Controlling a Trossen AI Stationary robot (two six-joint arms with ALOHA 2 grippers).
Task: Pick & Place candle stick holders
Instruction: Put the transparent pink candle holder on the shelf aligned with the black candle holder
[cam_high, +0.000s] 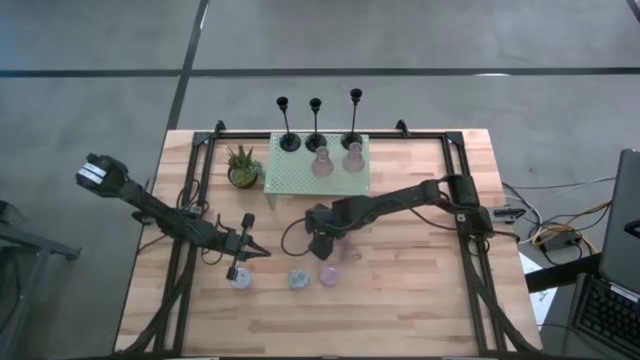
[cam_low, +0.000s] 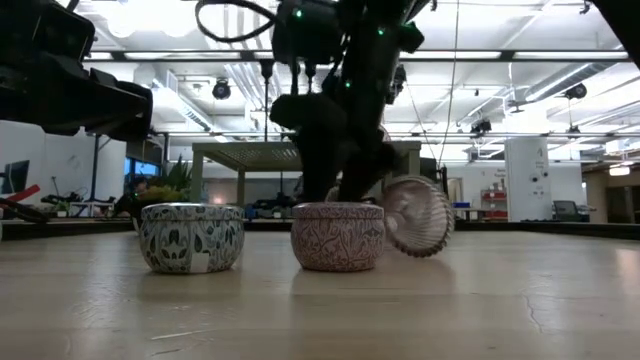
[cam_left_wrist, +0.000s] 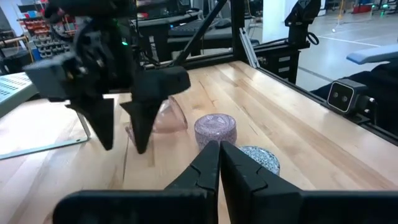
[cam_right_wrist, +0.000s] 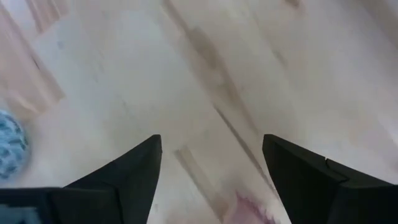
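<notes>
1. Holders: three slim black candlesticks with round bases (cam_high: 315, 125) are standing in a row at the far edge of the mint-green perforated metal shelf (cam_high: 300, 178); two pink glass cup-like holders (cam_high: 337, 160) are sitting on the shelf just in front of them.
2. Three short round patterned cups are lining up near the front of the wooden tabletop (cam_high: 420, 300): pale one (cam_high: 240, 279), blue one (cam_high: 298, 279), lavender one (cam_high: 329, 274).
3. Pink ribbed glass holder (cam_low: 415, 215) is lying tipped on its side just behind the lavender cup, beside the right tool.
4. Right tool (cam_high: 322, 240) is hovering low over the tabletop with fingers spread wide, gripping nothing; pink glass is showing at the edge of the right wrist view, between and just ahead of the fingertips.
5. Left tool (cam_high: 250, 250) is resting closed and empty near the pale cup, pointing toward the row.
6. Handling guess: tipped glass holder is looking rigid, smooth, fragile and prone to rolling; pinching across the ribbed wall near the rim seems safest, with gentle squeeze.
7. Patterned cups are looking like stiff, light tins; gripping across the rim should be working. Candlesticks are seeming top-heavy; taking the stem low is wiser.
8. Small potted green plant (cam_high: 243, 166) is sitting left of the shelf, not part of the task.
9. Writing: no readable labels or brands anywhere.
</notes>
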